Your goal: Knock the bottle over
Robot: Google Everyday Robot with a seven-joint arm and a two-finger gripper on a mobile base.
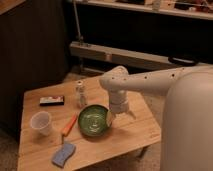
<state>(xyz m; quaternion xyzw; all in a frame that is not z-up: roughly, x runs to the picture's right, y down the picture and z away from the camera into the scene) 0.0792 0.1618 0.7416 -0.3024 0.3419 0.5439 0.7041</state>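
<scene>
wooden table (135, 136) holds, from the left, a pale cup (41, 122), dark flat box (52, 101), blue sponge (63, 155) and orange stick (69, 125); the bottle (80, 93) stands upright just behind the green bowl (94, 120), not yet reached. the gripper (120, 115) hangs by the bowl's right rim, open; likely next a leftward sweep clearing the bowl

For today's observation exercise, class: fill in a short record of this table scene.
bottle: upright, behind the green bowl
gripper: beside the bowl's right rim, apart from the bottle
table: wooden, low
other items: white cup, orange object, blue sponge, dark box
task: bottle not yet knocked over
</scene>
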